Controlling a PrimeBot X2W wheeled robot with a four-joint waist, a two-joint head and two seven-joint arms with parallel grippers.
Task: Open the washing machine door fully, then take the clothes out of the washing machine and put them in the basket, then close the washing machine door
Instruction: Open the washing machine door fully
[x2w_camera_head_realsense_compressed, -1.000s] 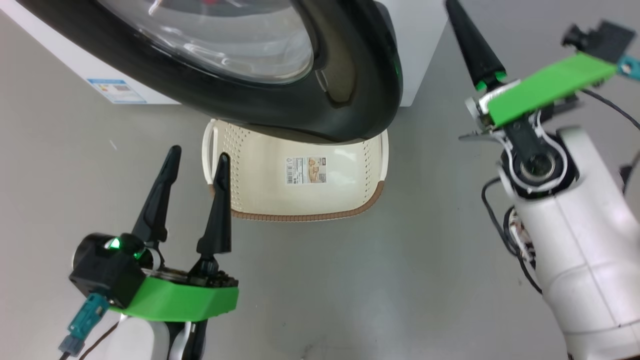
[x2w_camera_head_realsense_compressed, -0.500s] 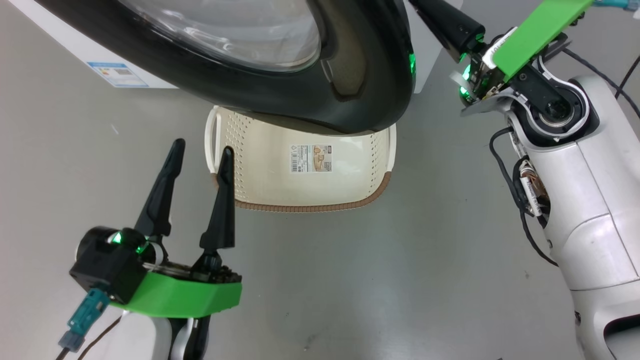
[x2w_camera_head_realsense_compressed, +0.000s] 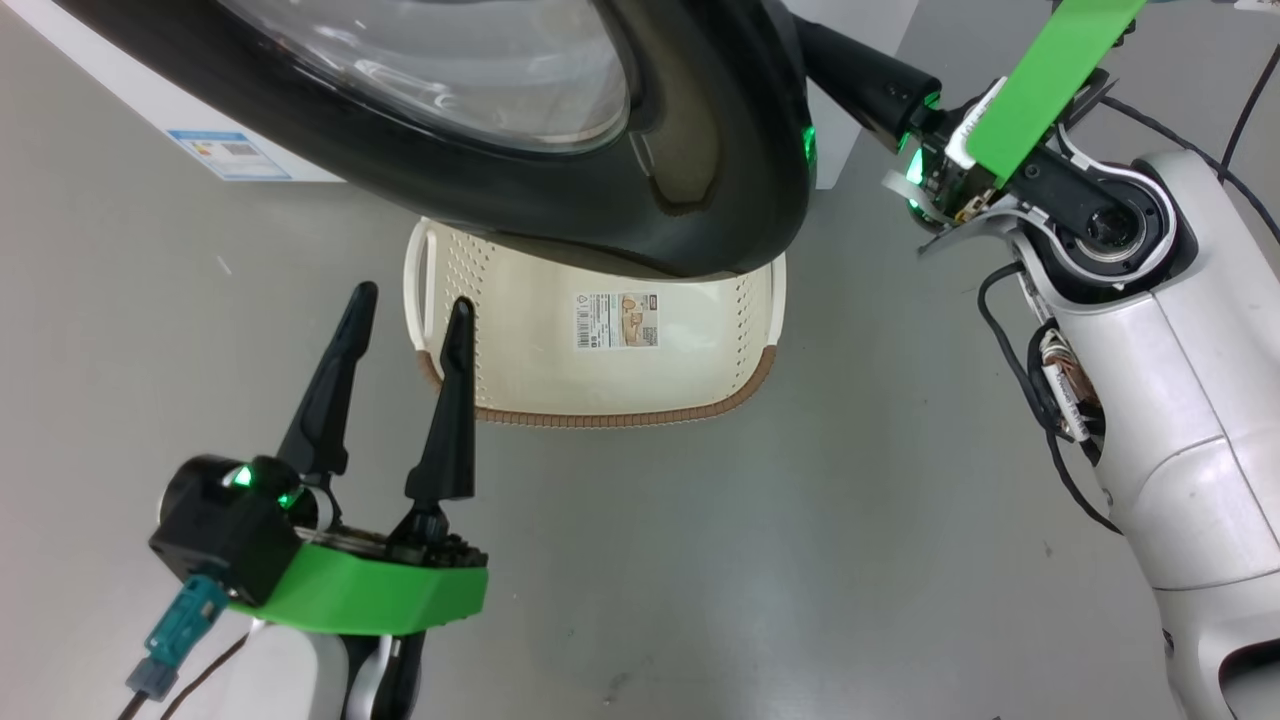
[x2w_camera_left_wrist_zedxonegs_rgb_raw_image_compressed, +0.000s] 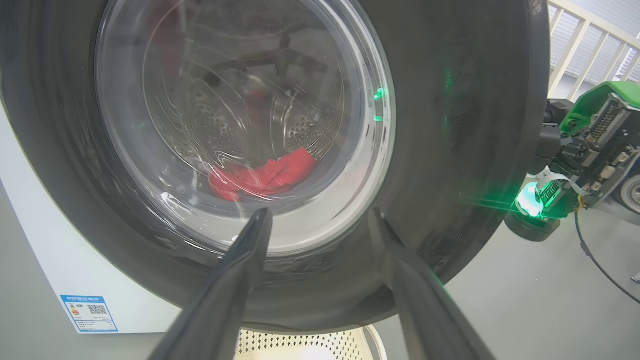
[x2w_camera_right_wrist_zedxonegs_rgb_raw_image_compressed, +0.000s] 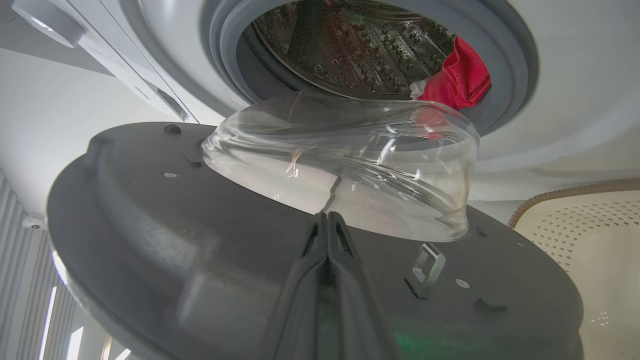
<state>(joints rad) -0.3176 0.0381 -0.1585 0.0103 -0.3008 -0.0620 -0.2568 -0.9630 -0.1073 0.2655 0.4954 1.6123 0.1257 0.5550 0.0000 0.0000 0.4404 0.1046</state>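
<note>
Red clothes (x2w_camera_right_wrist_zedxonegs_rgb_raw_image_compressed: 457, 75) in the washing machine (x2w_camera_right_wrist_zedxonegs_rgb_raw_image_compressed: 550, 125); door (x2w_camera_head_realsense_compressed: 700, 150) ajar above basket (x2w_camera_head_realsense_compressed: 600, 415).

Left claw (x2w_camera_head_realsense_compressed: 413, 298) hovers low, fingers spread wide; right claw (x2w_camera_right_wrist_zedxonegs_rgb_raw_image_compressed: 327, 220) points forward, fingers pressed together.

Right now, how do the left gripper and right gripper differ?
The dark two-fingered left gripper is open; the matching right gripper is shut. The left gripper faces the outer side of the round, glossy black-rimmed washing machine door; the right gripper reaches along its inner side. Both are empty.
</note>
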